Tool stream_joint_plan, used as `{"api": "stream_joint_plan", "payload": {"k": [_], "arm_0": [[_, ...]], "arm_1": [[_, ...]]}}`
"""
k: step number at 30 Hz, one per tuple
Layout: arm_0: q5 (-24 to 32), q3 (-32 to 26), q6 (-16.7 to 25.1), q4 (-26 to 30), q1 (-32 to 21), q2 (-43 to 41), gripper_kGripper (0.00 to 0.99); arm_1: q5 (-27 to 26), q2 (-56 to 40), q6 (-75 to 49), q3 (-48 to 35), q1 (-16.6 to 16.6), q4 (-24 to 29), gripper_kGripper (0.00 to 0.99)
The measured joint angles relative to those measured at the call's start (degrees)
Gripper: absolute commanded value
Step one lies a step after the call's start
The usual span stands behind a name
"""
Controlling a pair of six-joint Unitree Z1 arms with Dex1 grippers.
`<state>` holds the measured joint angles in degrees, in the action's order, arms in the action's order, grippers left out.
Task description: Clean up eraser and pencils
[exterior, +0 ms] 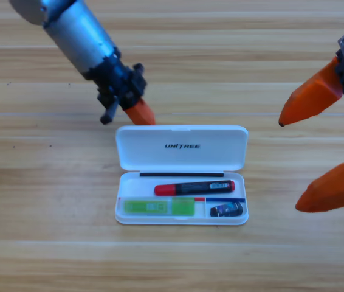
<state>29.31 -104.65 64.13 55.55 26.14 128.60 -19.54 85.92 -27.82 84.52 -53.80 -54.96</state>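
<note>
All three items already sit in the tray of the open white plastic pencil case (182,182): the marker with red cap and black labelled barrel (194,187) lies along the upper slot, the pale green translucent highlighter (159,207) in the lower-left compartment, the small dark eraser in a black-and-blue wrapper (227,210) in the lower-right one. Step in hand, as I read it: flip the lid shut. The left gripper (140,113) is just beyond the lid's far edge, near its left end, still a little above the table; I cannot tell how its orange jaws stand, since only one orange tip shows from above. To do this well: get the tip under the lid's far rim, sweep toward the tray in an arc about the hinge, and push nearer the lid's middle so the case doesn't twist or slide on the wooden table (50,243). The left arm comes in steeply from the top-left, wrist angled down toward the case. The right gripper (315,155) waits at the right edge, jaws spread wide, holding nothing, well clear of the case.
</note>
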Motion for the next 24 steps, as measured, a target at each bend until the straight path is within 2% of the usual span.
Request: {"api": "stream_joint_plan", "payload": {"k": [6,24], "arm_0": [[-0.9,0.2,-0.6,0.0,2.2,0.0,0.000],[-2.3,2.9,-1.7,0.0,2.4,-0.2,0.000]], "arm_1": [[0.0,0.0,0.1,0.0,0.0,0.0,0.986],[-0.5,0.0,0.1,0.0,0.0,0.0,0.986]]}}
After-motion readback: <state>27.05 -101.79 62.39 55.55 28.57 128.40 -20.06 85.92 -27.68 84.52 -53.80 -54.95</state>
